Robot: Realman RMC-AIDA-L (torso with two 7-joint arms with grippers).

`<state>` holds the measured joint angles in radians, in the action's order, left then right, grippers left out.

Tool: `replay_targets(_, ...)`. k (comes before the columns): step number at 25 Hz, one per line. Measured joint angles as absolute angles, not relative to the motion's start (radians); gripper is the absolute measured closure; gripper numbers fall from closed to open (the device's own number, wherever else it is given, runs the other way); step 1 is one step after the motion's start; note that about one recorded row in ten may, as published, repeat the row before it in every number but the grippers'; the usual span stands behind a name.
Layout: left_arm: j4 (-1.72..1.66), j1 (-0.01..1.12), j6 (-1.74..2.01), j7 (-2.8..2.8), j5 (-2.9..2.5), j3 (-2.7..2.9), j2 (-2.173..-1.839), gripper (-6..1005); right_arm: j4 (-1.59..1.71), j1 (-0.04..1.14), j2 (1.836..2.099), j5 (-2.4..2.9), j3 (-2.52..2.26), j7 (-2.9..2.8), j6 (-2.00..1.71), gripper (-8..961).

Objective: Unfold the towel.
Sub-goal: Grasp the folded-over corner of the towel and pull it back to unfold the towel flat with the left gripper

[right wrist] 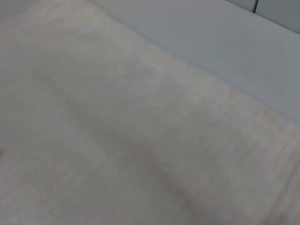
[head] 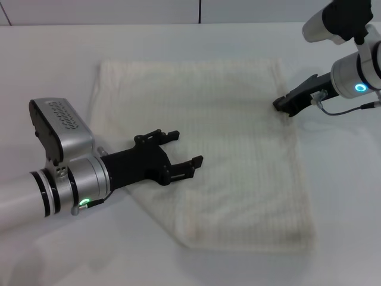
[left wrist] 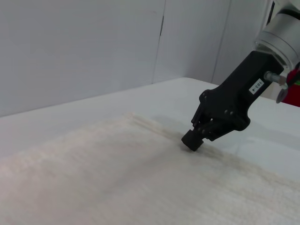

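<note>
- The towel lies across the middle of the white table, spread mostly flat. Its lower-left border in the head view runs diagonally, which suggests a corner there may still be folded under or over.
- The left gripper hovers at the left centre of the head view, over the towel's left part. Its fingers are spread wide apart and hold nothing.
- The right gripper sits at the upper right of the head view, tip down on the towel's right edge. In the left wrist view its fingers look closed together at the tip, seemingly pinching or pressing the hem; whether cloth is really caught between them I cannot tell for sure.
- Judged step: anchor the right edge while the left gripper takes the loose layer near the diagonal border.
- To do it well, the left fingers should come down around the upper layer only, close to the hem, then draw it outward toward the lower left, low and slow, so the rest does not drag.
- Edges: the top and right hems look straight; the bottom hem has a raised fold line.
- Open room: bare table shows at the lower left, the bottom and along the top of the frame.
</note>
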<state>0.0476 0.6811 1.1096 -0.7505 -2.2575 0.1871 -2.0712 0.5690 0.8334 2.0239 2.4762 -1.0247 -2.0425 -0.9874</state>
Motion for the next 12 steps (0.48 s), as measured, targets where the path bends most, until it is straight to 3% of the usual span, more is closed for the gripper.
replay_targets(12,0.051,0.681,1.11,-0.752,-2.262,0.187,-2.069,188,0.569,0.834,2.027,2.481,-1.026,-2.044,-0.988,954)
